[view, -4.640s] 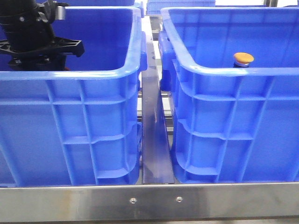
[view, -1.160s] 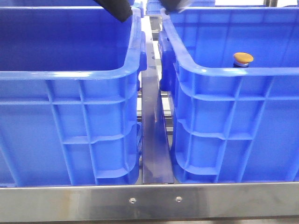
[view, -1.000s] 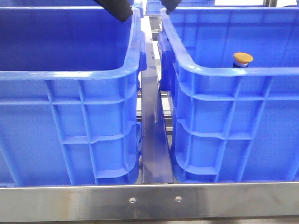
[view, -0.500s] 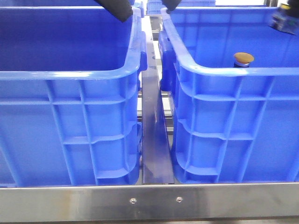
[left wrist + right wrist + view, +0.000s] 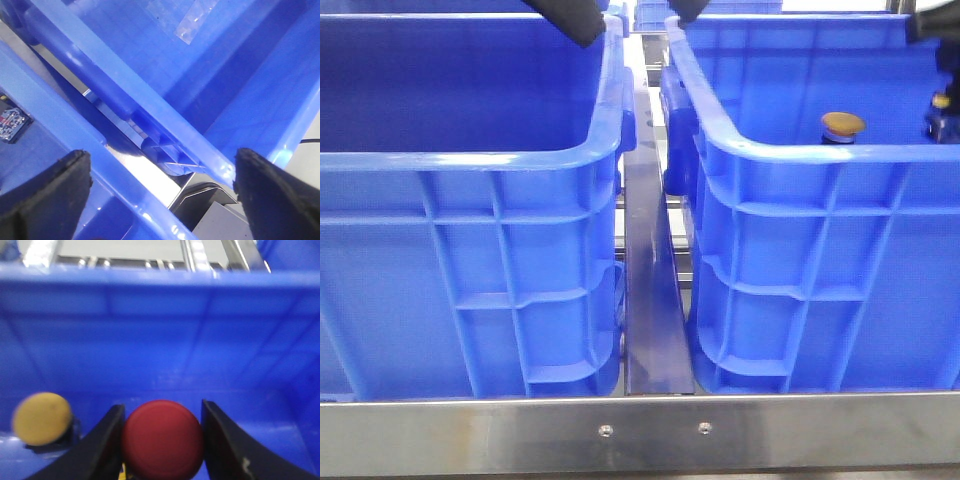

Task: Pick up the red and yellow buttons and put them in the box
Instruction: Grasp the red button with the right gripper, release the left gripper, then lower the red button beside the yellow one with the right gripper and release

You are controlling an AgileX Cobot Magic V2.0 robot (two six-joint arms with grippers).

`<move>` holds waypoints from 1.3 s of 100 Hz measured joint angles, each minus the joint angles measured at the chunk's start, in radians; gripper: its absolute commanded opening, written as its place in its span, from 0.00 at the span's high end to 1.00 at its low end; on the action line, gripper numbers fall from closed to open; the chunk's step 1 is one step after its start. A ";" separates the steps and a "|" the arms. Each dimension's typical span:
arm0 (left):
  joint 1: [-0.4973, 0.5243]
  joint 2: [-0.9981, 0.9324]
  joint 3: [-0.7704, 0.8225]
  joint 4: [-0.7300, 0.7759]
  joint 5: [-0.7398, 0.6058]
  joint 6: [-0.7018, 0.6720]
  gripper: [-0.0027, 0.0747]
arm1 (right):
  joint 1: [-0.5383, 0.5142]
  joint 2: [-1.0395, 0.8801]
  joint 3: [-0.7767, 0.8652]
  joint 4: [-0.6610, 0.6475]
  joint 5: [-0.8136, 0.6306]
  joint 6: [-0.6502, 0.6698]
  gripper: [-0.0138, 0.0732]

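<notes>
Two big deep blue ribbed plastic crates sit side by side: left crate [image 5: 470, 160], right crate [image 5: 820, 150]. Right gripper [image 5: 161, 440] is inside the right crate, fingers pinching the dark red domed push button [image 5: 162, 439]. Yellow-orange domed button [image 5: 843, 124] stands just beside it on the crate floor. Left gripper [image 5: 160, 195] is spread wide over the gap btwn crates, holding nothing.

Judgement: keep the pinch firm, lift straight, clear the rim w/o bumping the yellow one.

Hard to tell: right wrist view is blurred, collars hidden; front view shows only an edge of the right arm.

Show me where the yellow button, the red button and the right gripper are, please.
yellow button [image 5: 843, 124], front view, on its domed cap.
red button [image 5: 162, 439], right wrist view, on its cap.
right gripper [image 5: 162, 440], right wrist view, between the fingertips.
</notes>
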 measured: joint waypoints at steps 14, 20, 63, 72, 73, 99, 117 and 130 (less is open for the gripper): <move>0.000 0.000 0.000 0.000 0.000 0.000 0.25 | 0.000 0.056 0.000 -0.014 -0.047 0.029 0.70; 0.000 0.000 0.000 -0.001 0.000 0.000 0.25 | 0.000 0.077 -0.002 -0.021 -0.067 0.042 0.70; 0.000 0.000 0.000 -0.001 -0.002 0.000 0.25 | -0.006 0.243 -0.155 -0.029 -0.074 0.066 0.70; 0.000 0.000 0.000 -0.001 -0.002 0.000 0.25 | -0.018 0.265 -0.169 -0.029 -0.068 0.067 0.70; 0.000 0.000 0.000 -0.001 -0.002 0.000 0.25 | -0.021 0.268 -0.168 -0.029 -0.066 0.067 0.70; 0.000 0.000 0.000 -0.001 -0.003 0.000 0.25 | -0.059 0.287 -0.176 -0.033 -0.034 0.069 0.68; 0.000 0.000 0.000 -0.001 -0.003 0.000 0.25 | -0.067 0.287 -0.180 -0.037 -0.019 0.075 0.45; 0.000 0.000 0.000 -0.001 -0.003 0.000 0.25 | -0.068 0.289 -0.180 -0.037 -0.008 0.075 0.34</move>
